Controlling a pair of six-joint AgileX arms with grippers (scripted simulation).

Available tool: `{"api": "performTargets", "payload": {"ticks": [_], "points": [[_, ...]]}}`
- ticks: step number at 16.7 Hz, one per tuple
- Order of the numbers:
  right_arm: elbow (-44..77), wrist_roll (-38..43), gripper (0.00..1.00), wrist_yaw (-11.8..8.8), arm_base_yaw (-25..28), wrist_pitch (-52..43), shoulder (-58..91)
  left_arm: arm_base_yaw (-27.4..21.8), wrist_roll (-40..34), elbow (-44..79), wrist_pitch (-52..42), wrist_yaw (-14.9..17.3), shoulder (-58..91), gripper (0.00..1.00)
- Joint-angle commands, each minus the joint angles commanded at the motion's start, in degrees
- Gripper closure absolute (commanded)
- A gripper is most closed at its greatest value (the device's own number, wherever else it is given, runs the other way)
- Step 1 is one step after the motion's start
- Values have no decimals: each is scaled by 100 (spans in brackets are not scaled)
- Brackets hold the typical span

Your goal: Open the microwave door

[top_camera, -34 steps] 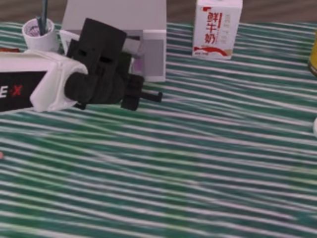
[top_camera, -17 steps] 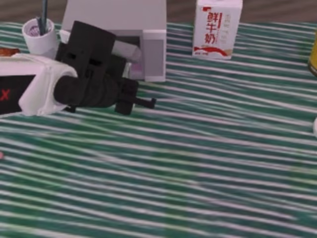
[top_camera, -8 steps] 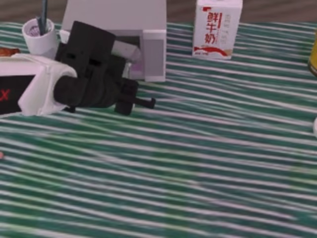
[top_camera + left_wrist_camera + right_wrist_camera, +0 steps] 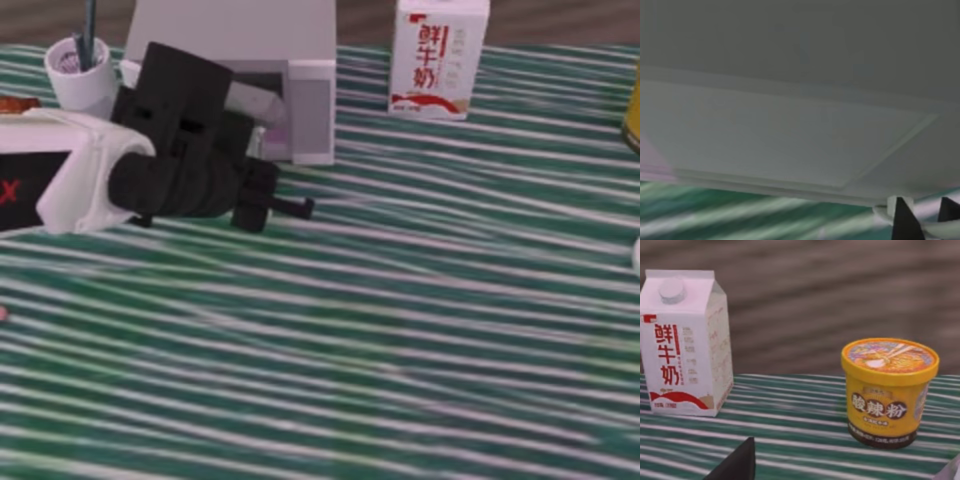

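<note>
The microwave (image 4: 235, 30), a light-grey box, stands at the back left, and its pale purple floor (image 4: 278, 132) shows through the opening. The microwave door (image 4: 252, 100) is a slanted grey panel swung out from the front. Its windowed face fills the left wrist view (image 4: 790, 135). My left gripper (image 4: 290, 205) reaches in from the left, right in front of the microwave. Its two dark fingertips (image 4: 900, 220) stand close together around the white handle (image 4: 890, 204) at the door's edge. My right gripper (image 4: 737, 465) is out of the top view and faces the back right of the table.
A white milk carton (image 4: 438, 58) with red characters stands to the right of the microwave. A white cup (image 4: 80, 70) with a dark straw is at the back left. A yellow noodle tub (image 4: 889, 390) sits at the far right edge. A green striped cloth covers the table.
Since two seconds ago my left arm has drawn back to the left and slightly toward the front, and the slanted door panel went with it. Nothing has moved over the last second.
</note>
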Motion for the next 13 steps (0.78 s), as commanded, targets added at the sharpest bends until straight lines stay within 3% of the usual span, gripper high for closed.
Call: {"api": "performTargets", "payload": {"ticks": [7, 13], "points": [[0, 0, 0, 0, 0, 0, 0, 220, 464, -244, 23, 330, -200, 100], [0, 0, 0, 0, 0, 0, 0, 221, 466, -247, 21, 331, -200, 100]]}}
